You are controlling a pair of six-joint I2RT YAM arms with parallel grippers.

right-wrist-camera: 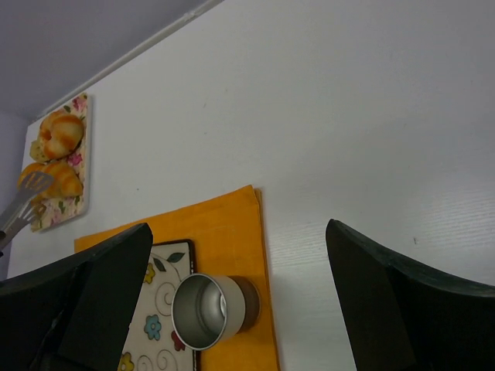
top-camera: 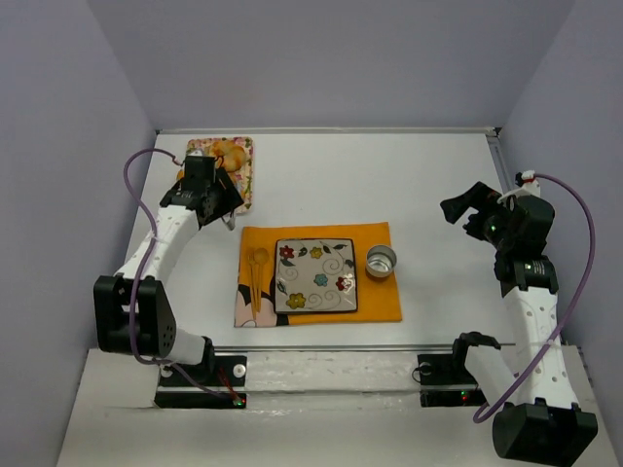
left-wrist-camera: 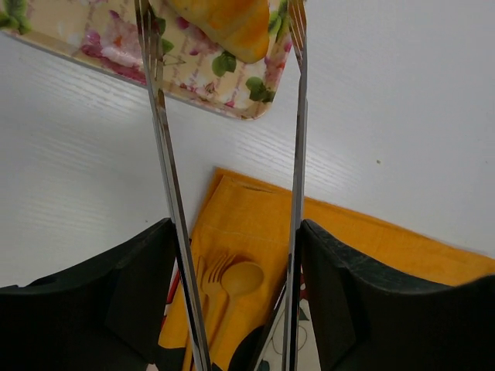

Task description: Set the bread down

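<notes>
Two golden bread rolls (top-camera: pixel 229 154) lie on a floral tray (top-camera: pixel 243 185) at the back left. My left gripper (top-camera: pixel 216 195) hovers just in front of the tray, shut on a pair of metal tongs (left-wrist-camera: pixel 166 193), whose arms rest against the inner faces of my fingers (left-wrist-camera: pixel 139 286). The tong tips straddle the nearer bread roll (left-wrist-camera: pixel 224 23), with a small gap showing on its right side. My right gripper (top-camera: pixel 467 216) hangs open and empty above the table's right side.
An orange placemat (top-camera: pixel 375 302) in the middle carries a square flowered plate (top-camera: pixel 316 275), a wooden spoon and fork (top-camera: pixel 256 277) to the plate's left and a metal cup (top-camera: pixel 381 261) to its right. Grey walls close in the table on three sides.
</notes>
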